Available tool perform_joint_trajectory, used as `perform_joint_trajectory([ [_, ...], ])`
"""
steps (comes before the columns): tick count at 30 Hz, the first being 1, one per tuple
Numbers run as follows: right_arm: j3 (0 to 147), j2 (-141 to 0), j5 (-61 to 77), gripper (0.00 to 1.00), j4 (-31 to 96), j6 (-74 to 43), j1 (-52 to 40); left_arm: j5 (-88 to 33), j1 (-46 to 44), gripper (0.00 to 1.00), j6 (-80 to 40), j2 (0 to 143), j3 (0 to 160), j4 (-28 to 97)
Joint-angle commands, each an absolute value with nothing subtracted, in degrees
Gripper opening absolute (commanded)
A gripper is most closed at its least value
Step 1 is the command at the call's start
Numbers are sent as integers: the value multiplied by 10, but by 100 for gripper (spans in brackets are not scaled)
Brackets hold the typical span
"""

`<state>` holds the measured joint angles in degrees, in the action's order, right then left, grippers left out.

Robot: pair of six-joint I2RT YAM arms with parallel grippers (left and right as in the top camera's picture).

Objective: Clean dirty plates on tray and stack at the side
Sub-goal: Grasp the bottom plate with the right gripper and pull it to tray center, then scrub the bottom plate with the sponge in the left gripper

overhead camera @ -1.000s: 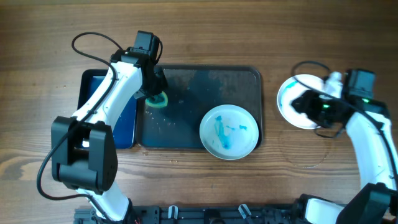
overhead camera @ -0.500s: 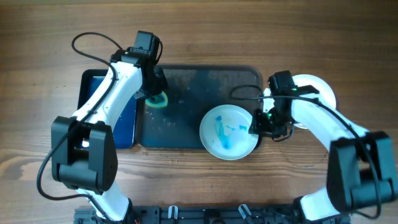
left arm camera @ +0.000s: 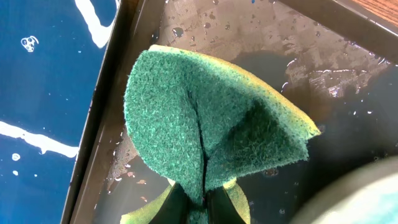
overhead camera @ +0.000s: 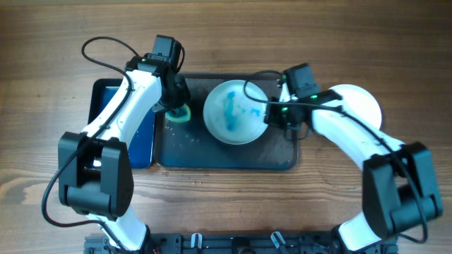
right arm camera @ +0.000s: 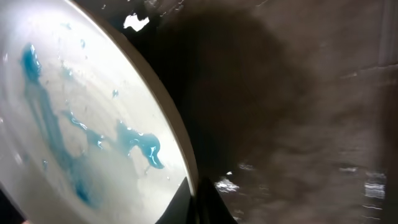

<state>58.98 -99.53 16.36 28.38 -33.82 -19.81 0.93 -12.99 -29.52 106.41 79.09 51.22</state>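
A white plate [overhead camera: 232,113] with blue smears hangs tilted over the far middle of the dark tray [overhead camera: 212,156]. My right gripper [overhead camera: 270,116] is shut on its right rim. In the right wrist view the plate [right arm camera: 81,124] fills the left, and the right gripper [right arm camera: 200,198] pinches its edge above the wet tray [right arm camera: 298,124]. A green sponge [overhead camera: 181,114] sits folded in my shut left gripper [overhead camera: 176,106] at the tray's far left. The left wrist view shows the sponge [left arm camera: 205,118] squeezed in the left gripper [left arm camera: 202,202]. A plain white plate [overhead camera: 360,106] lies on the table to the right.
A smaller black tray with a blue bottom [overhead camera: 116,127] lies against the big tray's left side, its blue floor [left arm camera: 43,81] streaked with white. Water drops dot the dark tray [left arm camera: 311,56]. Bare wooden table [overhead camera: 332,176] surrounds everything.
My right gripper left the white plate on the table, came over to the smeared plate, shut on its rim and carried it from the tray's front right to the far middle. The left arm stayed still.
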Motion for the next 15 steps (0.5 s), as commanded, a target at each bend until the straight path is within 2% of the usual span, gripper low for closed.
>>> perform_joint_trajectory([
  [1,600,-1041,123,4,246,-434,-259,4,-126,4,-303,1053,797,510],
  [4,600,-1074,143,6,204,-441,-272,4,-126,4,-303,1053,797,510],
  [5,600,-1075,146,15,199,-441,-271,4,-126,4,-303,1053,797,511],
  [6,600,-1075,146,37,190,-434,-271,-3,-126,4,-303,1053,797,511],
  [7,600,-1075,146,42,181,-427,-270,-12,-126,4,-303,1053,797,510],
  [9,600,-1076,139,45,169,-416,-253,-13,-126,4,-303,1053,797,511],
  [10,600,-1079,140,45,163,-409,-246,-13,-126,4,-303,1053,797,511],
  [13,600,-1107,182,35,135,-404,-235,-27,-127,4,-303,1054,797,509],
  [15,600,-1125,216,23,109,-405,-235,-35,-134,4,-303,1057,796,500],
])
